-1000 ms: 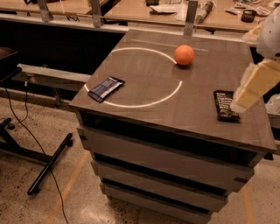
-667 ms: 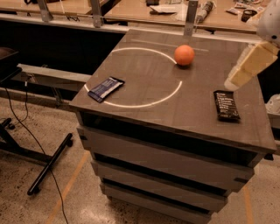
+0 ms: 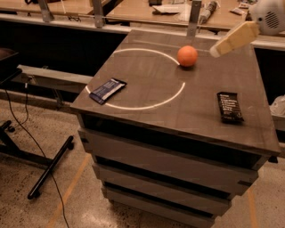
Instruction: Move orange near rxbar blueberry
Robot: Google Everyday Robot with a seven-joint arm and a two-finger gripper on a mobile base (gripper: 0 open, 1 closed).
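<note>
The orange [image 3: 187, 56] sits on the far middle of the dark tabletop [image 3: 178, 102], on the white circle line. The rxbar blueberry [image 3: 107, 90], a dark blue wrapper with a white patch, lies flat near the table's front left corner. My gripper [image 3: 217, 50] reaches in from the upper right with its cream-coloured tip in the air just right of the orange and slightly above it, apart from it. It holds nothing that I can see.
A black-wrapped bar with white lettering [image 3: 230, 106] lies on the right side of the table. A white circle [image 3: 141, 80] is marked on the top. Wooden benches [image 3: 151, 11] with clutter stand behind. A black stand leg [image 3: 49, 167] and a cable lie on the floor at left.
My gripper has moved from over the black bar at the right edge back and left, to a spot just right of the orange. The objects have not moved.
</note>
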